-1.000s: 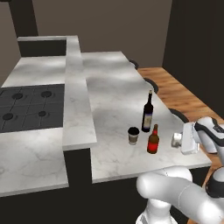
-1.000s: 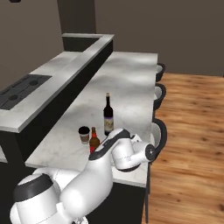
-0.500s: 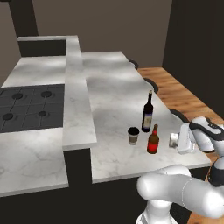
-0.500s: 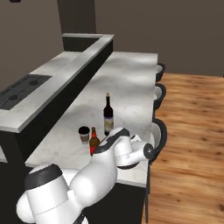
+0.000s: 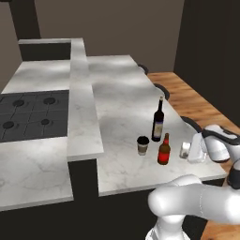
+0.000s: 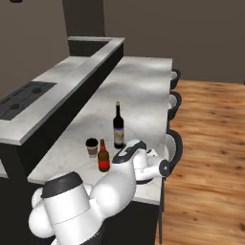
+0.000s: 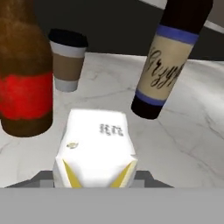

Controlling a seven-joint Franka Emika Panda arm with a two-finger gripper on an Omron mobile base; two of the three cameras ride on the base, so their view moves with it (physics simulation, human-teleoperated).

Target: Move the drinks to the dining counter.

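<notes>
Four drinks stand close together near the front right of the dining counter [image 5: 122, 93]: the tall dark wine bottle [image 5: 158, 123] [image 7: 168, 61], the red bottle [image 5: 164, 151] [image 7: 24, 74], the brown lidded cup [image 5: 142, 145] [image 7: 66, 59] and the small whitish carton [image 5: 185, 149] [image 7: 96, 148]. The carton rests upright on the marble, right of the red bottle. My gripper [image 5: 194, 150] [image 7: 94, 177] reaches in from the counter's right edge, its fingers close against both sides of the carton. In the right base view my hand [image 6: 129, 155] hides the carton, beside the wine bottle [image 6: 118, 127], red bottle [image 6: 103, 158] and cup [image 6: 91, 147].
A raised narrow ledge [image 5: 82, 93] runs along the counter's left side, with a black cooktop [image 5: 28, 115] beyond it. Dark stools [image 6: 174, 103] line the right edge above a wooden floor [image 6: 210, 143]. The far half of the counter [image 6: 139, 91] is bare marble.
The arm's lower white links have shifted a little. The hand and the carton stay at nearly the same spot by the right edge, and the other drinks have not moved.
</notes>
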